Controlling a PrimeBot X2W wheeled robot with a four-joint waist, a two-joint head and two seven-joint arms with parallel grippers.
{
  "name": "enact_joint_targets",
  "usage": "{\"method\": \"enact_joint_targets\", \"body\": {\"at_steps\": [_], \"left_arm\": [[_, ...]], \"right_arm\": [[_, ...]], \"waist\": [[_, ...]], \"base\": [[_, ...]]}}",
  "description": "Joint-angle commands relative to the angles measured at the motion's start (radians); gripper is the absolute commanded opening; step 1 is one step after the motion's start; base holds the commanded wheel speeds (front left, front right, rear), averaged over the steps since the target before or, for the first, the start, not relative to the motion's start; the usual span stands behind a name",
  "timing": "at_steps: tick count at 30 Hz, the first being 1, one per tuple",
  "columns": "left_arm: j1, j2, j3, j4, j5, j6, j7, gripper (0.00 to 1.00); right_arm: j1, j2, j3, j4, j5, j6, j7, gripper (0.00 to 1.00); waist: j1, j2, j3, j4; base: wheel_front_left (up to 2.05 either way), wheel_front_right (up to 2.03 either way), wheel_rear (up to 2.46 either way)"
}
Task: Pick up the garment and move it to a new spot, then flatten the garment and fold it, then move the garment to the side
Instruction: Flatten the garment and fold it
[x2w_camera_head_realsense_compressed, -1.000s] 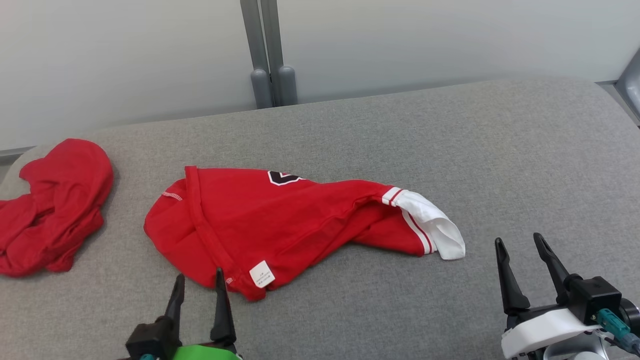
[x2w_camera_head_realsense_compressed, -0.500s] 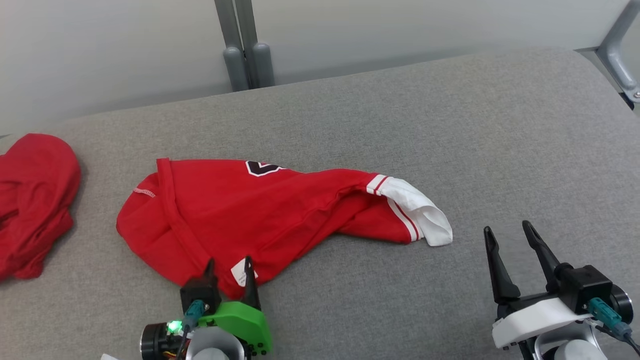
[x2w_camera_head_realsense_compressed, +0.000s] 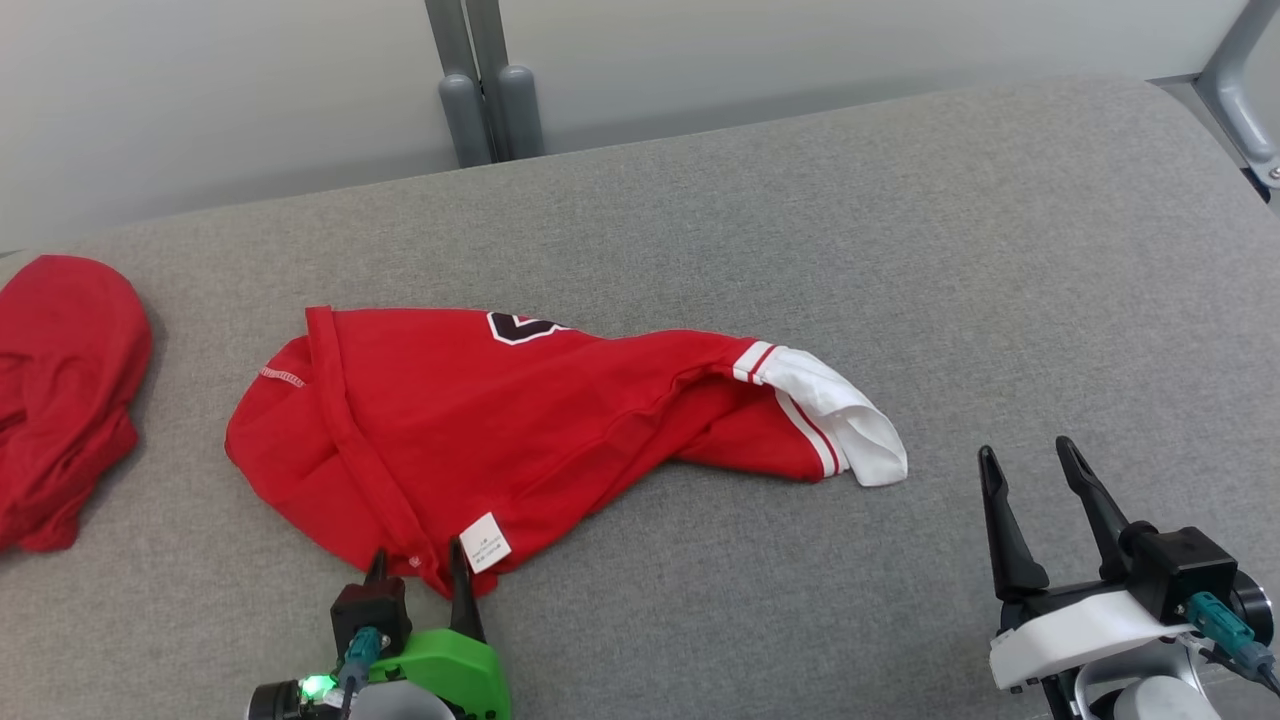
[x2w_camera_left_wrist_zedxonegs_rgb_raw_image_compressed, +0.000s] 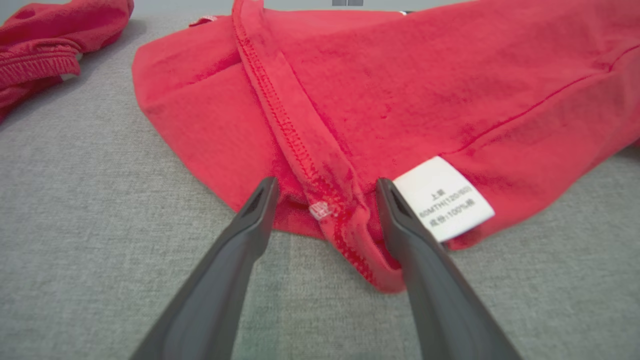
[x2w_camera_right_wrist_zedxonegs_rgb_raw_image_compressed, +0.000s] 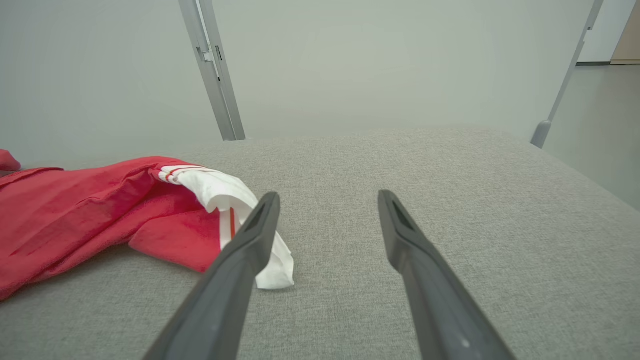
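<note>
- Red garment (x2w_camera_head_realsense_compressed: 520, 420): rumpled, lying flat-ish on grey fabric counter (x2w_camera_head_realsense_compressed: 900, 250), centre-left in head view.
- White sleeve end (x2w_camera_head_realsense_compressed: 850, 420) w/ red stripes at garment's right tip, resting on counter.
- Black-and-white print (x2w_camera_head_realsense_compressed: 520, 327) partly showing at far edge of garment.
- White care label (x2w_camera_head_realsense_compressed: 485, 541) at near corner, just beside thick stitched hem (x2w_camera_left_wrist_zedxonegs_rgb_raw_image_compressed: 280, 115).
- L pincer (x2w_camera_head_realsense_compressed: 418, 552): fingers apart, low at near corner of garment, straddling the hem; in left wrist view, fabric between the two tips, right finger just beside label. Not clamped on cloth.
- R pincer (x2w_camera_head_realsense_compressed: 1026, 448): fingers apart, over bare counter, near white sleeve end but apart from it, holding nothing.
- Second red cloth heap (x2w_camera_head_realsense_compressed: 60, 390) at far left of counter, well apart from garment.
- Two grey posts (x2w_camera_head_realsense_compressed: 480, 90) behind counter's far edge, pale wall beyond.
</note>
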Motion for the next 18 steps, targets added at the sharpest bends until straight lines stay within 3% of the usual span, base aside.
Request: {"method": "enact_joint_targets", "body": {"at_steps": [1,4,7,8,14,18], "left_arm": [[0.015,0.005,0.003,-0.006,0.008,-0.006,0.0,1.0],[0.034,0.002,0.006,-0.019,0.004,-0.015,0.0,1.0],[0.046,0.0,0.016,-0.028,-0.014,-0.027,0.0,0.19],[0.043,-0.001,0.016,-0.04,-0.011,-0.036,0.0,0.0],[0.056,-0.001,0.059,-0.093,-0.059,-0.129,0.0,0.0],[0.071,-0.002,0.115,-0.177,-0.15,-0.242,0.0,0.0]], "right_arm": [[-0.005,0.002,0.001,-0.001,0.0,0.0,-0.003,1.0],[-0.002,0.001,0.002,-0.003,0.0,0.0,-0.003,1.0],[0.003,-0.003,0.003,-0.004,-0.001,0.0,-0.003,1.0],[0.005,-0.004,0.003,-0.005,-0.001,0.0,-0.003,1.0],[0.006,-0.009,0.001,-0.002,-0.003,0.0,-0.003,1.0],[0.012,-0.013,-0.001,0.0,0.0,0.0,-0.003,1.0]], "waist": [[0.0,-0.0001,-0.002,0.005],[0.0,-0.0001,-0.005,0.012],[0.0,-0.0001,-0.008,0.019],[0.0,-0.0001,-0.007,0.022],[0.0,-0.0001,-0.01,0.036],[0.0,-0.0001,-0.02,0.043]], "base": [[0.0,0.0,0.0],[0.0,0.0,0.0],[0.0,0.0,0.0],[0.0,0.0,0.0],[0.0,0.0,0.0],[0.0,0.0,0.0]]}}
